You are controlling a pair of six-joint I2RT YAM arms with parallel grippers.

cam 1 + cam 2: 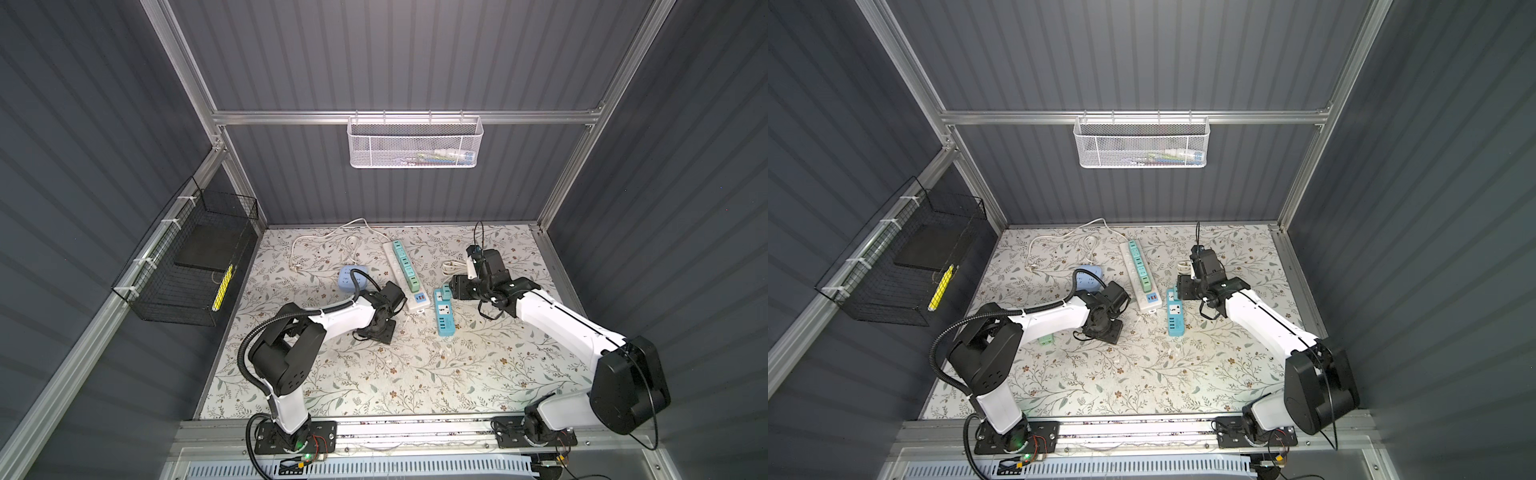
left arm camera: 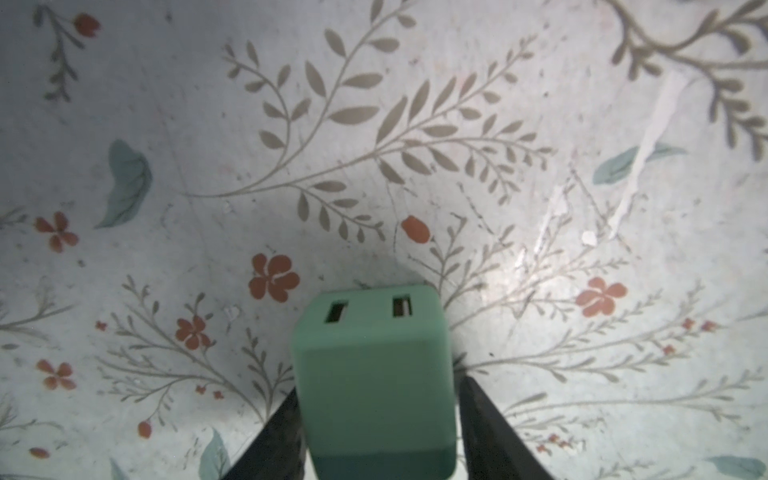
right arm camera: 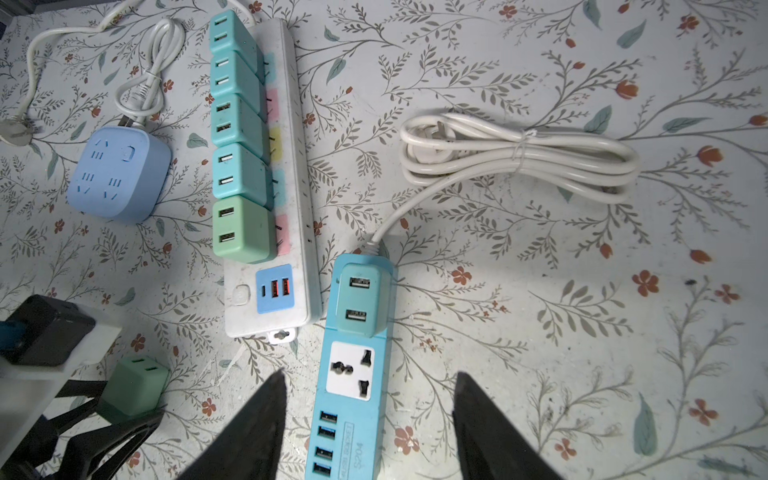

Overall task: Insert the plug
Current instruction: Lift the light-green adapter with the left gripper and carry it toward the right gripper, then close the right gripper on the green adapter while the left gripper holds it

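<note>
Left wrist view has the green plug resting on the table between the left fingers, USB ports showing; one finger looks pressed to its side, yet whether both truly pinch it I cannot tell; a one-sided hold would likely let it twist or drop on lifting; the right fingers hang apart and empty over the blue power strip, so the unheld strip may slide under pressure, and the teal charger crowds the free socket.
</note>
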